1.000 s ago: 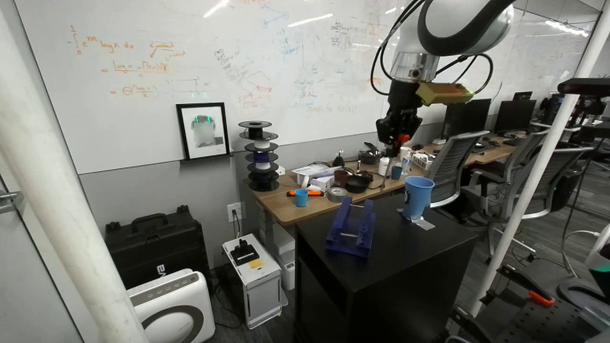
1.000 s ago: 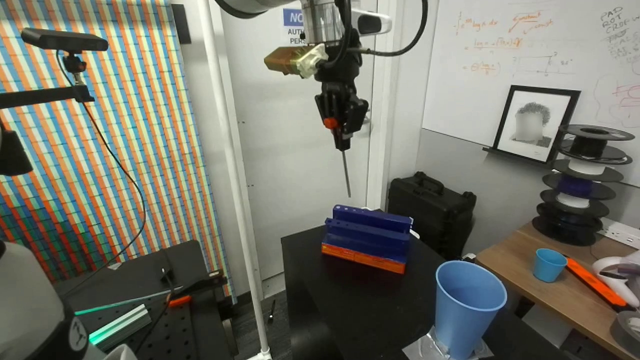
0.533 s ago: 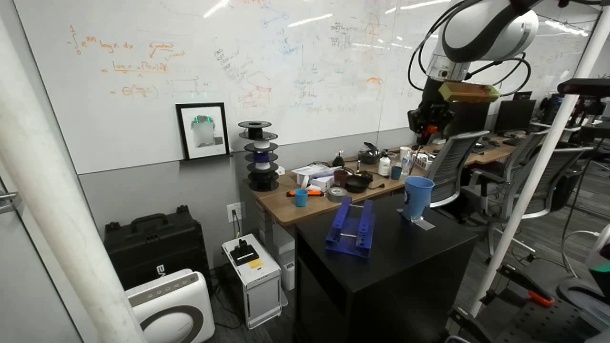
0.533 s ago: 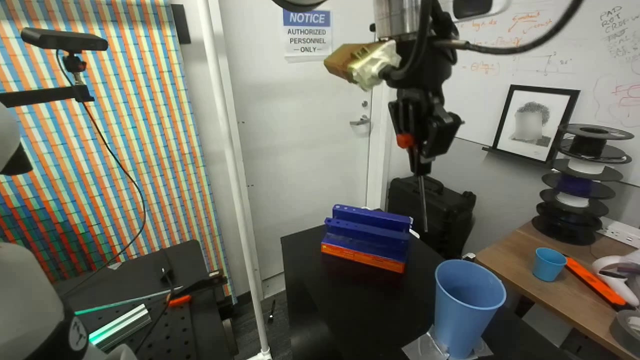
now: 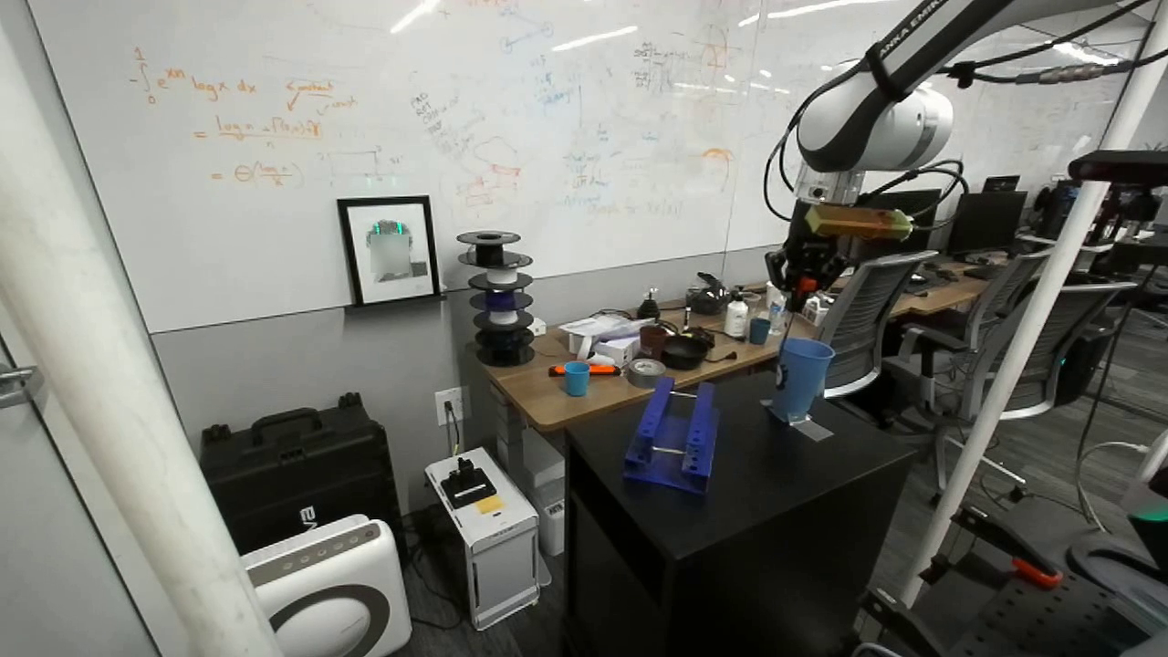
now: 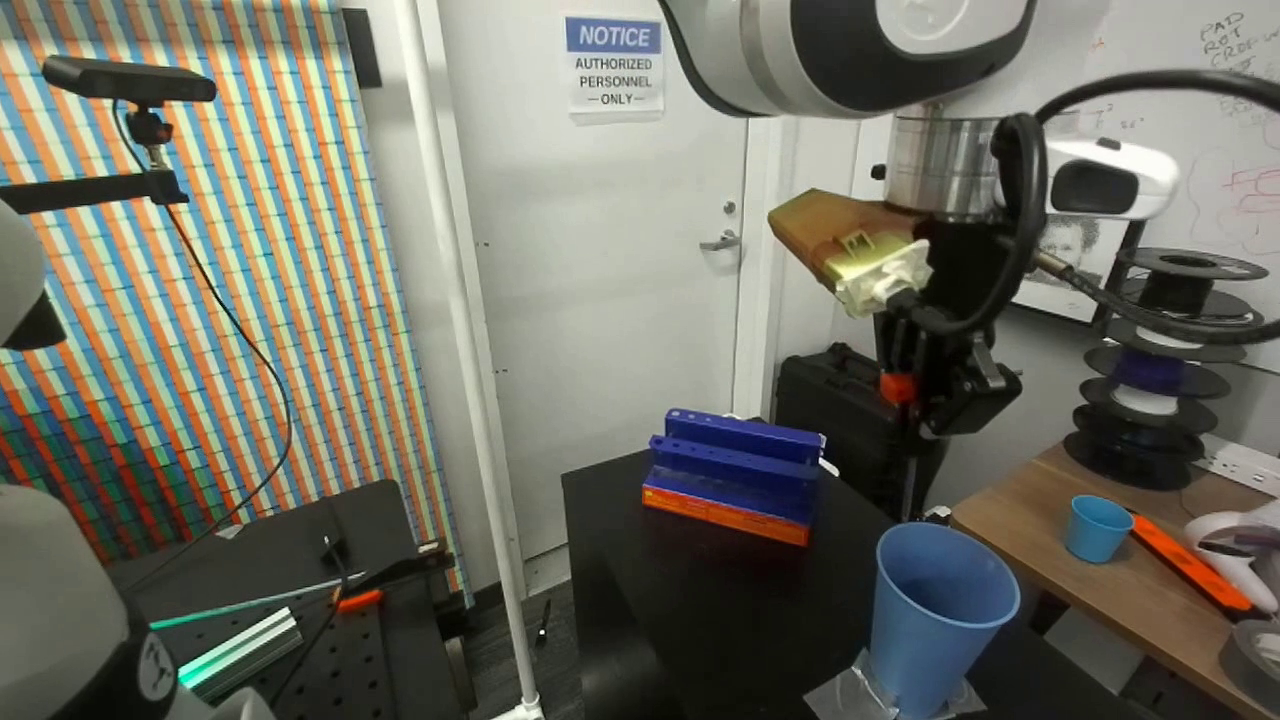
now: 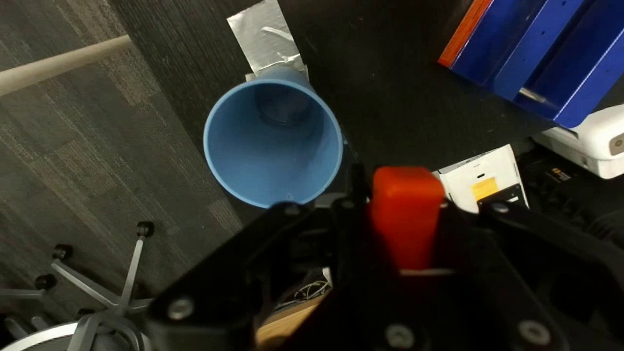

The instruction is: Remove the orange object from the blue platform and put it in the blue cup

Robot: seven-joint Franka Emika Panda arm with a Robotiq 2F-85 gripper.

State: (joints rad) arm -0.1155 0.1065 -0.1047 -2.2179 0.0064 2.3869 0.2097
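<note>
My gripper (image 5: 803,285) is shut on the orange object (image 7: 408,214), an orange handle with a thin metal shaft (image 6: 909,485) pointing down. The blue cup (image 6: 935,620) stands upright or slightly leaning, taped to the black cabinet top. In an exterior view the shaft's lower end meets the cup's rim from behind; in the wrist view the cup (image 7: 273,146) is beside the handle and no shaft shows inside it. The tip is hidden, and I cannot tell whether it touches the cup. The blue platform (image 5: 650,429) stands apart on the cabinet, also in view (image 6: 735,460).
The black cabinet (image 5: 730,511) carries platform and cup, with silver tape (image 7: 268,36) at the cup's base. A wooden desk (image 5: 538,401) behind holds a small blue cup (image 5: 576,378), tape roll and bottles. Office chairs (image 5: 862,328) stand beside the cabinet.
My gripper has moved from above the platform side over to the cup and come down, still holding the orange object. The cup's rim has shifted slightly sideways. The platform has not moved.
</note>
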